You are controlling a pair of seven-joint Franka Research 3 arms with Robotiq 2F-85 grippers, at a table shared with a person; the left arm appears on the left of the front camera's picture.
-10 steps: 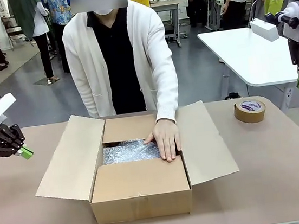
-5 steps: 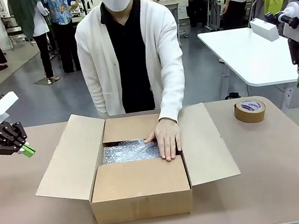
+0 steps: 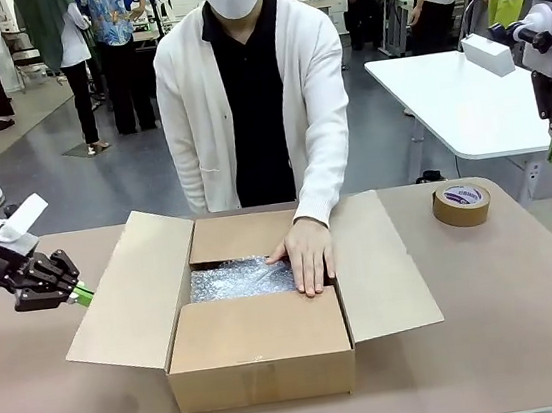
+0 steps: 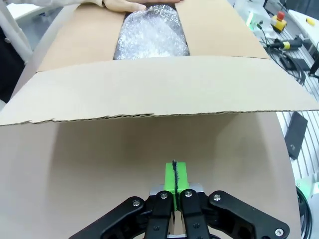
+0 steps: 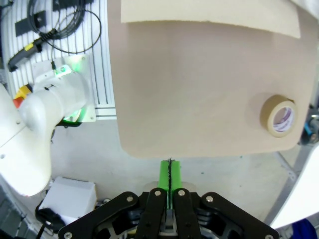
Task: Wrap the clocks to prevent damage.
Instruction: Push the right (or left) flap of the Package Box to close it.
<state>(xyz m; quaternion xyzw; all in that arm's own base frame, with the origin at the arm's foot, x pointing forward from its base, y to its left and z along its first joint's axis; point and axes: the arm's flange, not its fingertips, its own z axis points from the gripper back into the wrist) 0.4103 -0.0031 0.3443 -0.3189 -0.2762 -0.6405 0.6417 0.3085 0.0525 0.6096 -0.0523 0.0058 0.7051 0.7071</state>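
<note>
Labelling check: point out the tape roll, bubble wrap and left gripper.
tape roll (image 3: pixel 461 215), front view, brown side wall.
bubble wrap (image 3: pixel 230 281), front view, middle of exposed patch.
left gripper (image 3: pixel 82 294), front view, between its shut green fingertips.

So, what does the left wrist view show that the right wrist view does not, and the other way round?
Left wrist view: the bubble wrap inside the open box, a person's hand at its far end, the shut left claw. Right wrist view: the tape roll on the table, the shut right claw. Both: the brown table and a cardboard box flap.
</note>
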